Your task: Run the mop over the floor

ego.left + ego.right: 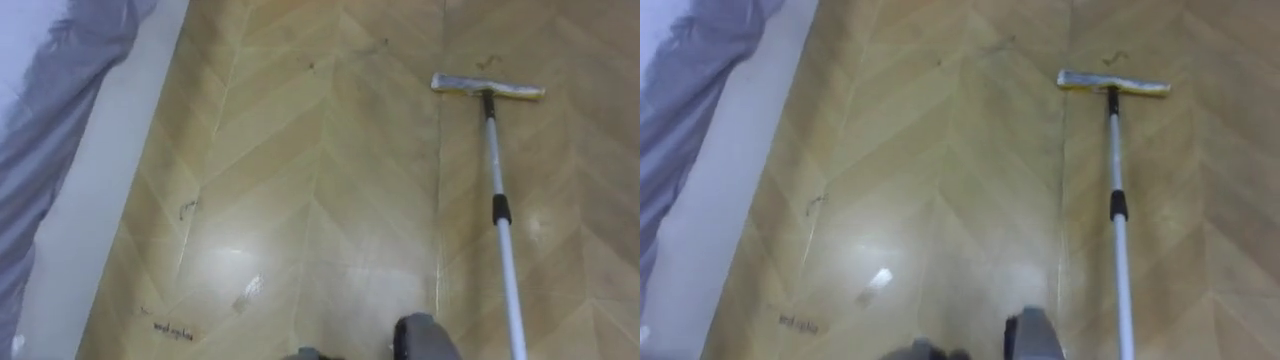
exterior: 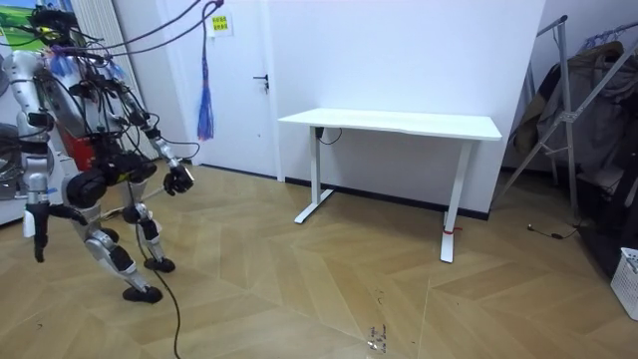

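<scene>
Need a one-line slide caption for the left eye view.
Flat mop head on the herringbone wood floor ahead right, its pale pole running back to the bottom edge.

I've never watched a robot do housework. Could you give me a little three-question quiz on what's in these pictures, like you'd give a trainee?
1. True or false: the mop head lies flat on the wooden floor.
2. From the head, the mop pole runs toward which edge of the eye view? A top; B bottom; C left.
3. In the room view, which white piece of furniture stands by the wall?
Key: 1 true; 2 B; 3 the desk.
</scene>
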### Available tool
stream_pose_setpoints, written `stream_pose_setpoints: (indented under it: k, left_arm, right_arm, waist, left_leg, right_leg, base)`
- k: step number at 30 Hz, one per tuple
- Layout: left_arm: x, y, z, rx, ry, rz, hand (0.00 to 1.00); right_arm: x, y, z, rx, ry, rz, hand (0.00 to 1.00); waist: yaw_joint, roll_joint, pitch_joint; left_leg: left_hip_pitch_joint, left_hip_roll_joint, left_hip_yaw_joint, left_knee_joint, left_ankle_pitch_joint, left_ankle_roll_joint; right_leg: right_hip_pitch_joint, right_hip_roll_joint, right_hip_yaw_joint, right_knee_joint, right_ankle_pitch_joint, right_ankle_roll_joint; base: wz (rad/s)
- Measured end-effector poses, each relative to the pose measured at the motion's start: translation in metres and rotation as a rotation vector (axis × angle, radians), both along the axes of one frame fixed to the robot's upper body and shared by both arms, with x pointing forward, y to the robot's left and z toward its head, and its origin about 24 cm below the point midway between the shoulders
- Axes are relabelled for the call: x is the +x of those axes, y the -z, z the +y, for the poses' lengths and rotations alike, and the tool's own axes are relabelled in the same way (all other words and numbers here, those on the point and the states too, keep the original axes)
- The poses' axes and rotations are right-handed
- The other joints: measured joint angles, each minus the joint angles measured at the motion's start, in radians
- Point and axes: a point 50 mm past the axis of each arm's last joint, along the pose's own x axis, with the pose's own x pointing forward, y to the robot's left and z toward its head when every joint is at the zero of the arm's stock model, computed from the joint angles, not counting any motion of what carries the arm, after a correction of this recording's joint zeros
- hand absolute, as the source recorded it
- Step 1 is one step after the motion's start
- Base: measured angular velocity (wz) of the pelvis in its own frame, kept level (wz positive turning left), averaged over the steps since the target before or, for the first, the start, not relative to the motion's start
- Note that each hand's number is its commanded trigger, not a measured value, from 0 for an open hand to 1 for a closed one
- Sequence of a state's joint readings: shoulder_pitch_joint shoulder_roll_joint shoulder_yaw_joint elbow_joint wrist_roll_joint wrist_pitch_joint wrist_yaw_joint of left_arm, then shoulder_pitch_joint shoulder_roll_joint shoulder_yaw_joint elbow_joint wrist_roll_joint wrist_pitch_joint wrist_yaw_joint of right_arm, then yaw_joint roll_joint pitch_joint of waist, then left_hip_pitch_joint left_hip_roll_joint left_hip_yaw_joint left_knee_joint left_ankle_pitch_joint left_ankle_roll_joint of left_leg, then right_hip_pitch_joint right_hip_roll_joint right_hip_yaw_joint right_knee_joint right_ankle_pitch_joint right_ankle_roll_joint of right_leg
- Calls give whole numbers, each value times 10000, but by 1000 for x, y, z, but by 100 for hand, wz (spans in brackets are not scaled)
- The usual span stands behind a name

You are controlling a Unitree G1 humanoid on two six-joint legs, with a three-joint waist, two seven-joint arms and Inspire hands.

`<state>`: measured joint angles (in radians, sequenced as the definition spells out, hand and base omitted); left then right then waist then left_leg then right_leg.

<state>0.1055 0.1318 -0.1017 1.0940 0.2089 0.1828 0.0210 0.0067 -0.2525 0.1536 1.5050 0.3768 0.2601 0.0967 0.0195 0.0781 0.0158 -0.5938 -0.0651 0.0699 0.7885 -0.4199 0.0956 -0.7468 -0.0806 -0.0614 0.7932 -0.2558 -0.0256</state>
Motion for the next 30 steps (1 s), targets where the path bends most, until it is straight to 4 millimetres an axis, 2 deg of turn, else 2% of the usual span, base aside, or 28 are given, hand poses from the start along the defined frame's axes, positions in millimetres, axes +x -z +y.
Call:
stream_pose_setpoints:
  k: [1, 2, 3, 4, 5, 6, 7, 10, 11, 14, 15, 18, 21, 23, 24, 26, 28, 29, 30]
  left_arm:
    - [-2, 0, 1, 56, -55, 77, 0]
    - [-3, 1, 1, 64, -157, 132, 0]
    - [-3, 1, 2, 68, -219, 126, 0]
    - [0, 0, 3, 94, -212, 69, 0]
    - [6, -1, 4, 147, -182, -53, 0]
    - [9, -2, 4, 159, -162, -130, 0]
    - [13, -2, 5, 181, -144, -242, 0]
    - [14, -4, 11, 387, -107, -261, 0]
    - [13, -3, 11, 404, -110, -226, 0]
    - [11, -3, 11, 413, -139, -143, 0]
    - [10, -3, 11, 415, -152, -119, 0]
    - [8, -3, 11, 419, -164, -41, 0]
    - [4, -2, 10, 387, -107, 108, 0]
    - [1, -1, 11, 435, -110, 164, 0]
    - [-1, -1, 11, 447, -163, 193, 0]
    - [-11, 0, 13, 506, -281, 448, 0]
    - [-21, 1, 14, 569, -172, 746, 0]
    - [-24, 1, 14, 565, -199, 906, 0]
    - [-27, 2, 14, 577, -226, 988, 0]
  right_arm:
    - [11, -1, -1, -70, -142, -99, 100]
    - [22, -2, -5, -178, -254, -198, 100]
    - [29, -4, -7, -233, -337, -296, 100]
    - [47, -7, -12, -380, -494, -632, 100]
    - [64, -11, -16, -569, -624, -946, 100]
    - [73, -13, -19, -686, -651, -1169, 100]
    - [91, -18, -23, -845, -670, -1673, 100]
    - [127, -27, -24, -879, -658, -3057, 100]
    - [140, -30, -22, -772, -626, -3570, 100]
    - [154, -34, -19, -463, -493, -4196, 100]
    - [153, -34, -19, -429, -492, -4209, 100]
    - [130, -26, -19, -244, -433, -3824, 100]
    - [94, -17, -23, -286, -628, -2857, 100]
    - [62, -13, -27, -432, -1112, -1767, 100]
    - [55, -13, -28, -458, -1227, -1504, 100]
    - [25, -10, -28, -522, -1640, -567, 100]
    - [8, -9, -26, -475, -1872, -89, 100]
    - [-2, -8, -23, -364, -2038, 182, 100]
    - [-6, -7, -21, -303, -2079, 283, 100]
  waist:
    - [153, -95, 48]
    - [214, -126, 23]
    - [177, -169, 49]
    - [200, -211, 74]
    - [405, -331, 159]
    - [538, -357, 175]
    - [689, -368, 182]
    - [751, -489, 205]
    - [941, -560, 219]
    - [1088, -671, 193]
    - [1093, -691, 202]
    - [992, -661, 180]
    - [861, -555, 95]
    - [796, -457, 28]
    - [726, -422, 3]
    - [433, -272, -64]
    - [353, -310, -86]
    - [200, -320, -86]
    - [138, -333, -87]
  left_leg:
    - [152, 78, -5, -39, -64, -100]
    - [254, 178, -34, -37, -131, -177]
    - [286, 181, -123, -34, -148, -206]
    - [345, 230, -224, 28, -181, -267]
    - [365, 304, -231, 152, -242, -357]
    - [320, 389, -199, 286, -287, -408]
    - [177, 553, -188, 578, -355, -530]
    - [-119, 743, -153, 1392, -361, -621]
    - [-230, 763, -169, 1517, -311, -707]
    - [-139, 701, -242, 1059, -287, -758]
    - [-76, 691, -263, 898, -286, -758]
    - [255, 689, -465, 205, -214, -813]
    - [783, 673, -479, -489, 1, -742]
    - [1426, 590, -378, -1322, 301, -659]
    - [1588, 566, -356, -1523, 377, -633]
    - [2266, 536, -276, -2153, 547, -566]
    - [2859, 537, -118, -2703, 657, -526]
    - [3303, 534, -51, -3107, 760, -519]
    - [3519, 535, -24, -3310, 824, -518]
  right_leg:
    - [153, 104, -68, -9, -54, -85]
    - [265, 125, -177, -29, -121, -185]
    - [320, 124, -241, -33, -169, -215]
    - [411, 134, -353, -20, -244, -275]
    - [427, 199, -387, 73, -297, -353]
    - [428, 265, -412, 92, -355, -430]
    - [427, 339, -525, 164, -483, -528]
    - [452, 466, -685, 512, -780, -657]
    - [422, 477, -676, 584, -814, -727]
    - [363, 466, -712, 435, -690, -709]
    - [384, 469, -729, 349, -644, -721]
    - [761, 512, -953, -265, -387, -735]
    - [1361, 537, -993, -961, -143, -651]
    - [1897, 546, -883, -1643, 161, -539]
    - [2039, 526, -882, -1796, 228, -519]
    - [2645, 503, -932, -2290, 388, -471]
    - [3057, 512, -808, -2581, 427, -429]
    - [3392, 528, -758, -2805, 464, -398]
    - [3553, 528, -728, -2899, 473, -387]
  base:
    - [-12]
    - [-4]
    - [13]
    - [15]
    - [6]
    - [0]
    - [18]
    - [23]
    - [5]
    - [9]
    - [7]
    - [15]
    - [2]
    - [-9]
    - [-5]
    - [-9]
    - [-25]
    - [-22]
    - [-20]
